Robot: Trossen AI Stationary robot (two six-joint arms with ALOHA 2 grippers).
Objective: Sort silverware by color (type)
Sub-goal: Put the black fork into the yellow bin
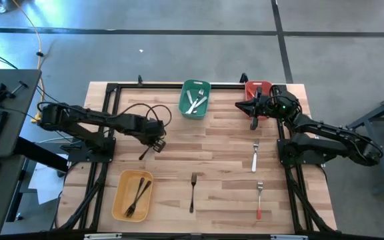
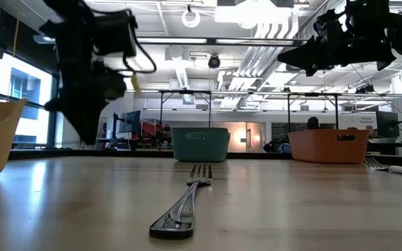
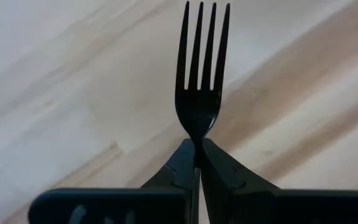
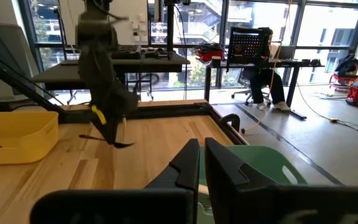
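My left gripper [image 1: 153, 143] hangs over the table's left half, pointing steeply down, shut on a black fork [image 3: 201, 62]. The fork's handle end [image 1: 143, 155] sticks out past the fingers toward the near left. The tined end is hidden under the gripper. My right gripper [image 1: 244, 105] waits level and shut, holding nothing, between the green bin [image 1: 195, 98] and the red bin [image 1: 257, 90] at the far edge. Another black fork [image 1: 193, 192], a white-handled fork [image 1: 255, 158] and a red-handled fork [image 1: 259, 200] lie flat on the table. My left gripper pinches the black fork at its neck [image 3: 197, 132], just below the tines, between the two fingertips [image 3: 182, 158]. The fingers come from above, slanting down, and lie across the fork. The tines point sideways from them. The fork seems clear of the table.
The yellow bin [image 1: 132, 193] at the near left holds two black forks. White-handled forks lie in the green bin. A loose black cable [image 1: 142, 110] curls behind the left arm. Bare wood lies between the left gripper and the yellow bin.
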